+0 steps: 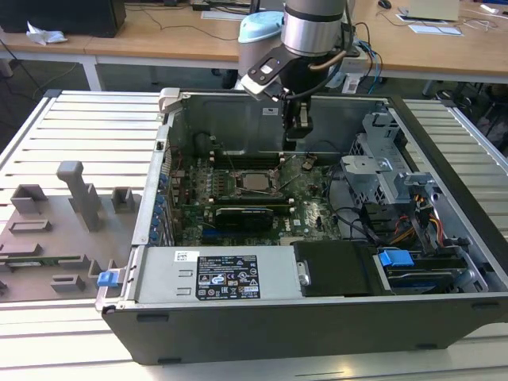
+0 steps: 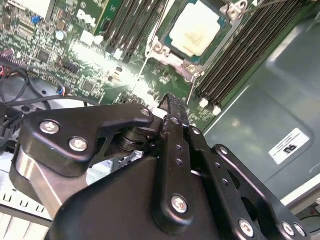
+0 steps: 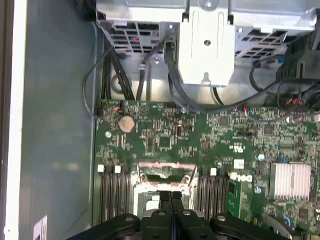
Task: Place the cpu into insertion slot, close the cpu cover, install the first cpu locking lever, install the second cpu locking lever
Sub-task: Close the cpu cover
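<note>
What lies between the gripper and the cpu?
In the second wrist view: the silvery metal frame around the cpu, then green board up to the gripper.

The cpu (image 2: 196,27) is pale silvery beige. The board (image 2: 75,60) is green, speckled with small black chips and silver solder spots. The claw (image 2: 170,102) is matt black, dotted with bright silver screw heads. In the exterior view the arm (image 1: 313,28) is brushed silver with a pale blue cap (image 1: 258,28). The case (image 1: 317,325) is dark grey outside and dull grey metal inside. The box (image 1: 159,278) is silver and its label (image 1: 228,276) black with white print. The tabs (image 1: 107,279) are bright blue. The desk (image 1: 79,119) is pale grey, ribbed in long stripes, and the blocks (image 1: 79,194) are mid grey. In the first wrist view the heat sink (image 3: 289,177) is silver, finely striped, and the cables (image 3: 100,75) are black
</note>
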